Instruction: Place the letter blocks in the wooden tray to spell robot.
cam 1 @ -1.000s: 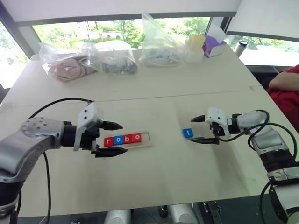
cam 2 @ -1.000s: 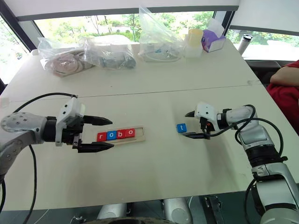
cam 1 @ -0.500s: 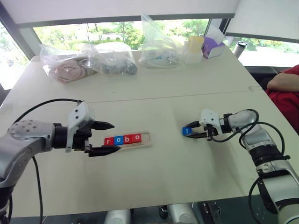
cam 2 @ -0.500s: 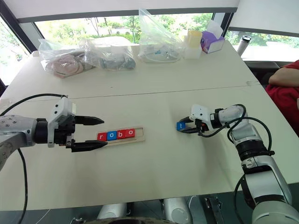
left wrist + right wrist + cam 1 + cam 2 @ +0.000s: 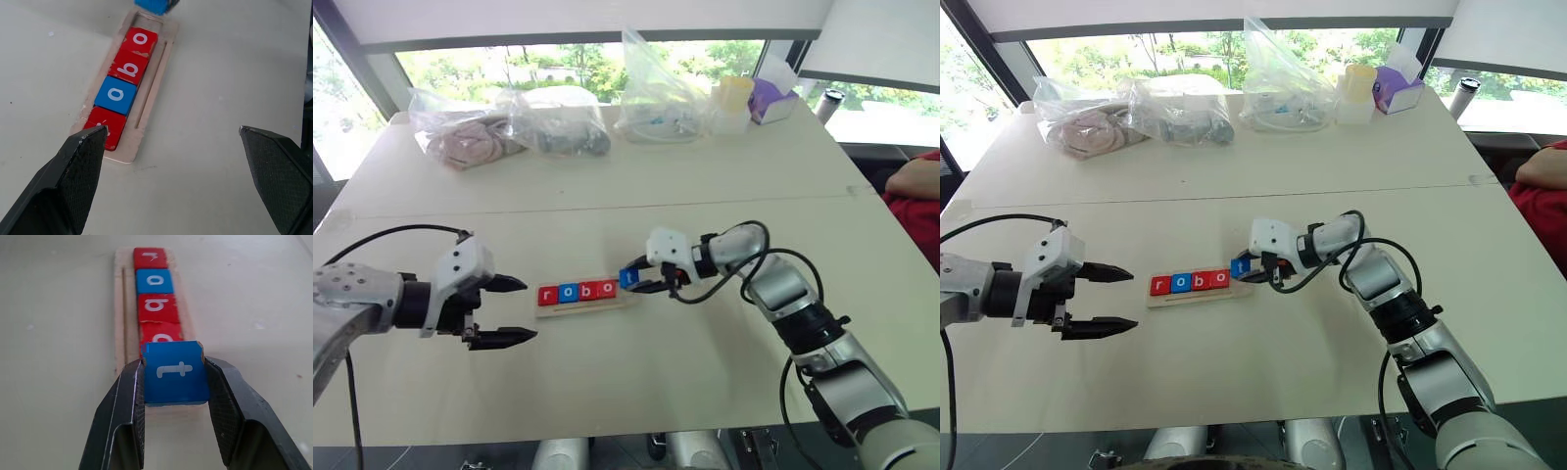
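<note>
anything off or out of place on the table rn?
Nothing stands out. Four letter blocks, reading r, o, b, o, sit straight in the wooden tray. The blue t block is gripped squarely in the right end effector at the tray's free end, not yet seated. Left end effector is open beside the tray.

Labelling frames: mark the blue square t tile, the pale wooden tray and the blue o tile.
Blue square t tile (image 5: 174, 372), right wrist view, its face.
Pale wooden tray (image 5: 152, 63), left wrist view, its rim.
Blue o tile (image 5: 116, 94), left wrist view, its face.

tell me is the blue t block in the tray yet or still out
Still out. The blue t block sits clamped in the right claw, held at the open end of the wooden tray, next to the last red o.
</note>
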Tool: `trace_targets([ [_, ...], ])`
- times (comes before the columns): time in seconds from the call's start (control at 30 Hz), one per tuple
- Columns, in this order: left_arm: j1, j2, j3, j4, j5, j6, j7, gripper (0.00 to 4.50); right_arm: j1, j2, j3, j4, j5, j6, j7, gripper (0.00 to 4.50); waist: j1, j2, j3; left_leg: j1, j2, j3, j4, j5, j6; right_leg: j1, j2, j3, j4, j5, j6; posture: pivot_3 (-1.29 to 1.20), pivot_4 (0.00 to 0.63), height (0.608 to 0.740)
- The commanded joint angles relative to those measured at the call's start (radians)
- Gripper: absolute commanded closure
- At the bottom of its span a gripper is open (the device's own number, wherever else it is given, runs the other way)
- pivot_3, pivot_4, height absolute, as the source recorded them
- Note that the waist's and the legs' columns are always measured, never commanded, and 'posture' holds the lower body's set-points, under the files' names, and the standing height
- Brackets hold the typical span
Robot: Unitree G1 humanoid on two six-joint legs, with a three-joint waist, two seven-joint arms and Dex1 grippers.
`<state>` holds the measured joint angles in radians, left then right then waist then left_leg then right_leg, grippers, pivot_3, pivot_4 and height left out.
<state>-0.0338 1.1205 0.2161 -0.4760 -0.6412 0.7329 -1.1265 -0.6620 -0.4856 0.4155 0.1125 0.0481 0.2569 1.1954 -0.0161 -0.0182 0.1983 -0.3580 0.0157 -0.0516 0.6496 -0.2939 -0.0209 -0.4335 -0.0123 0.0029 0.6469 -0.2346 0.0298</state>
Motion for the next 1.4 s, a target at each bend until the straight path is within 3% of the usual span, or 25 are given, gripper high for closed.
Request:
trace_targets([
  [0.03,-0.007,-0.019,0.01,-0.031,-0.01,0.005,0.03,0.0,-0.022,0.02,0.004,0.004,-0.015,-0.023,-0.011,3.33,-0.001,0.0,0.0,0.0,0.0,0.0,0.0,0.0,0.0,0.0,0.0,0.0,0.0,0.0,0.0,0.0,0.15,0.74],
  [0.4,-0.052,-0.099,-0.022,-0.047,-0.045,0.039,0.085,0.0,-0.034,0.047,0.008,0.057,-0.033,-0.053,-0.008,3.33,-0.002,0.0,0.0,0.001,0.001,-0.001,0.0,0.0,0.0,0.0,0.002,0.0,0.001,0.002,0.003,0.0,0.15,0.74],
  [0.93,-0.048,-0.104,-0.037,-0.052,-0.032,0.039,0.098,0.0,-0.038,0.083,0.015,0.112,-0.053,-0.064,-0.024,3.33,-0.003,0.0,0.0,0.001,0.0,-0.001,0.0,0.0,0.0,0.0,0.001,-0.001,0.001,0.002,0.002,0.0,0.15,0.74],
  [1.1,-0.047,-0.107,-0.039,-0.054,-0.031,0.037,0.104,0.0,-0.05,0.099,-0.028,0.069,0.008,0.022,-0.022,3.33,-0.003,0.0,0.0,0.001,0.0,-0.002,0.0,0.0,0.0,0.0,0.001,-0.001,0.001,0.002,0.002,0.0,0.15,0.74],
  [1.4,-0.058,-0.111,-0.05,-0.048,-0.027,0.033,0.108,0.0,-0.024,0.05,-0.036,0.005,0.009,0.043,-0.012,3.33,-0.003,0.0,0.0,0.001,0.0,-0.002,0.0,0.0,0.0,0.0,0.001,-0.001,0.001,0.002,0.002,0.0,0.15,0.74],
])
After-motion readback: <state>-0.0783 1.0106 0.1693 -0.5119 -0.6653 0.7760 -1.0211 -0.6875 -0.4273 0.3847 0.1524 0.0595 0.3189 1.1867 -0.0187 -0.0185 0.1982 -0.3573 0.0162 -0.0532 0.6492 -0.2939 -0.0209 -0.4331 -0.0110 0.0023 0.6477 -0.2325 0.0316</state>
